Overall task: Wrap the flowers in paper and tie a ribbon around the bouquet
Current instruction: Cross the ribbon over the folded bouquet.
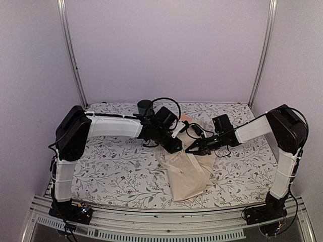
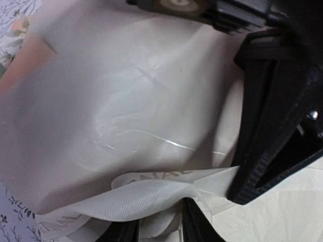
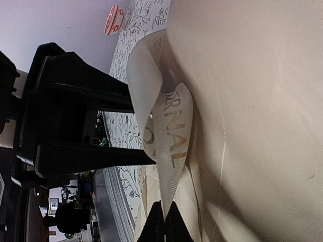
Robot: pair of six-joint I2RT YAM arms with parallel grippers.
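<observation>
floral tablecloth under everything, and both my arms meet over its middle. my right gripper is pinched fully closed on the ribbon, holding it taut, i judge, for the knot. my left gripper stands partly open with a fold of ribbon between its fingers; whether it bites i cannot tell. beneath lies the bouquet, its paper closed into a cone on the cloth.

Gold-lettered ribbon loops against the cream bouquet.
</observation>
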